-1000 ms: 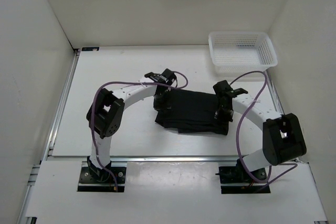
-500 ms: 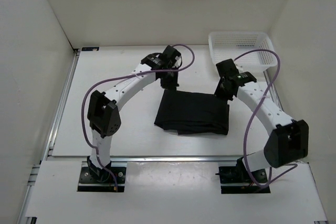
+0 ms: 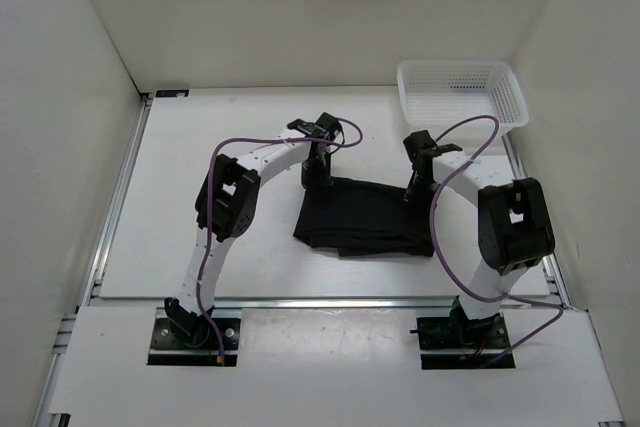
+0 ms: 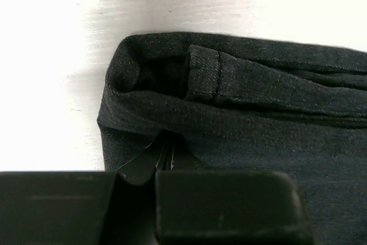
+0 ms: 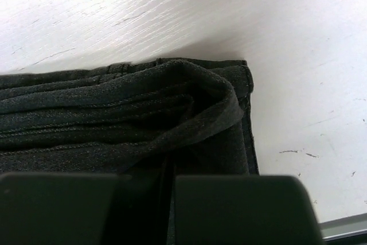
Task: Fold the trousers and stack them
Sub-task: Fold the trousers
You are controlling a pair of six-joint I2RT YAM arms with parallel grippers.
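Left gripper (image 3: 316, 172) and right gripper (image 3: 415, 190) have dropped to the folded black soft-fabric trousers (image 3: 365, 219), near the white plastic mesh basket (image 3: 460, 95), each shut empty and pressing on a far corner of the limp, light cloth.

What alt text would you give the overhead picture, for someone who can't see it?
Folded black trousers lie on a white table, their far corners pressed by a robot's shut, empty grippers: the left gripper on the left corner, the right gripper on the right. A white mesh basket stands at the table's far right corner.
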